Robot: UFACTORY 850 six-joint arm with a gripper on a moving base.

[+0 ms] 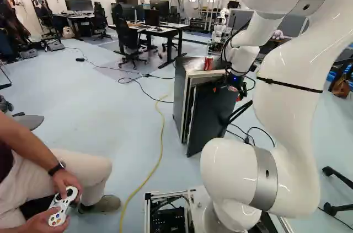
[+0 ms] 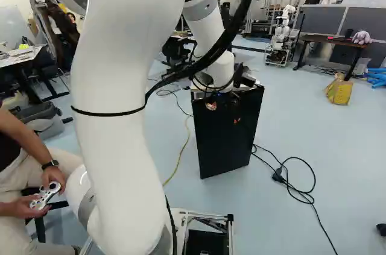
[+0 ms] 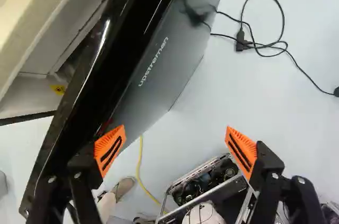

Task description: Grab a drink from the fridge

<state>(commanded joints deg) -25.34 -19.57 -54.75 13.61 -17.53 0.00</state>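
black fridge door [image 3: 169, 70] close along one side of the released claw [image 1: 234, 86]

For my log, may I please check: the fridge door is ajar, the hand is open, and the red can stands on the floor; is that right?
Not quite: the red can stands on top of the fridge, as the left base view shows. The fridge door is indeed ajar, and the hand open.
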